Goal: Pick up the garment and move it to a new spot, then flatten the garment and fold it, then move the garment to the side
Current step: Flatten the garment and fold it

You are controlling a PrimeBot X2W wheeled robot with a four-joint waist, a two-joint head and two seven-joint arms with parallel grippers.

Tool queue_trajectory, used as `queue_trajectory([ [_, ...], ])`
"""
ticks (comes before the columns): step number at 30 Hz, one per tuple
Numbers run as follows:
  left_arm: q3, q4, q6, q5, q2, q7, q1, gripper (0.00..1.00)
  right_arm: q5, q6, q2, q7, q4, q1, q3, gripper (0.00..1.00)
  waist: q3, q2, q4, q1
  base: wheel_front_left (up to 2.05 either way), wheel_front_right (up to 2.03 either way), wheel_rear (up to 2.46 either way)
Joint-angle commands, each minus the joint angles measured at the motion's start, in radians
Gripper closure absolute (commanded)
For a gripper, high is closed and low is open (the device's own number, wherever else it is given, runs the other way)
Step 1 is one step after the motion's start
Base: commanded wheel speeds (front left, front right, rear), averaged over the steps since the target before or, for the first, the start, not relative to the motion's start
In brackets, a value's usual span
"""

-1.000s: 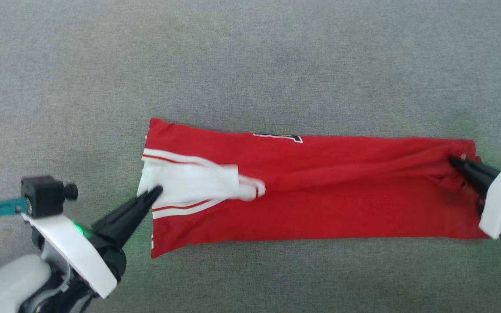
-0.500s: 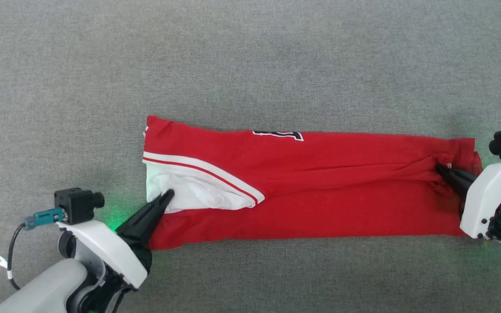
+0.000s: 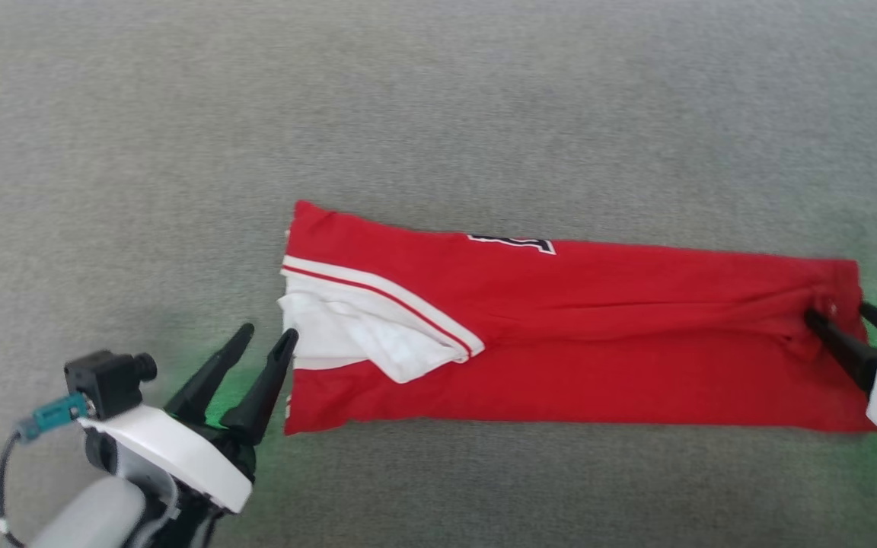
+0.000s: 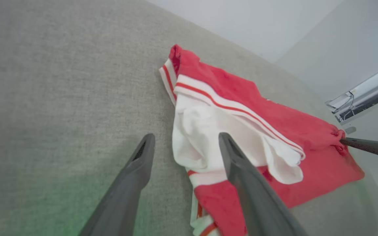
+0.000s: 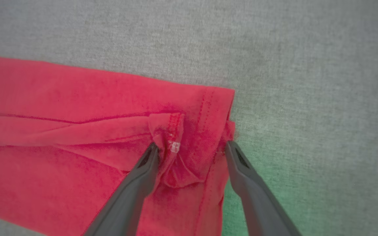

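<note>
Between the spread fingers of the left gripper (image 3: 269,332) nothing is held: the jaws stand wide apart at the sleeve end of the garment (image 3: 598,342), one fingertip at the edge of the rumpled white sleeve (image 3: 362,339), the other over bare cloth. At the opposite end the right gripper (image 3: 838,310) gapes just as wide, its fingers straddling a bunched knot of red hem (image 5: 179,154) without pinching it. The jersey lies folded into a long red strip across the middle of a grey woven surface (image 3: 438,114). A pale wall (image 4: 241,19) rises beyond the surface's far edge in the left wrist view. The left arm reaches up from the lower left; the right enters from the right edge.
</note>
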Motion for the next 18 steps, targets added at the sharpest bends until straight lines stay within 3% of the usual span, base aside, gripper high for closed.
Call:
queue_trajectory([
  [1, 0.047, 0.015, 0.002, 0.033, -0.045, -0.002, 0.036, 0.0, -0.002, 0.0, 0.014, 0.024, 0.016, 0.024, -0.028, 0.0, -0.011, -0.0001, 0.027, 0.0, 0.0, 0.0, 0.0],
  [4, 0.101, 0.043, 0.004, 0.064, -0.093, -0.001, 0.058, 0.0, -0.022, 0.0, 0.011, 0.04, 0.04, 0.043, -0.052, 0.0, -0.017, -0.0001, 0.051, 0.0, 0.0, 0.0, 0.0],
  [5, 0.153, 0.069, 0.003, 0.101, -0.142, -0.001, 0.075, 0.0, -0.03, 0.0, 0.023, 0.062, 0.062, 0.062, -0.066, 0.0, -0.022, -0.0001, 0.071, 0.0, 0.0, 0.0, 0.0],
  [6, 0.153, 0.069, 0.003, 0.101, -0.142, -0.001, 0.075, 0.0, -0.03, 0.0, 0.023, 0.062, 0.062, 0.062, -0.066, 0.0, -0.022, -0.0001, 0.071, 0.0, 0.0, 0.0, 0.0],
  [11, 0.318, 0.102, 0.001, 0.219, -0.25, -0.001, 0.119, 0.0, -0.029, 0.0, 0.054, 0.095, 0.084, 0.09, -0.097, 0.0, -0.039, -0.0001, 0.109, 0.0, 0.0, 0.0, 0.0],
  [18, 0.517, 0.041, 0.001, 0.635, -0.334, -0.001, 0.185, 0.0, -0.039, 0.0, 0.081, 0.124, 0.095, 0.109, -0.148, 0.0, -0.06, -0.0001, 0.133, 0.0, 0.0, 0.0, 0.0],
])
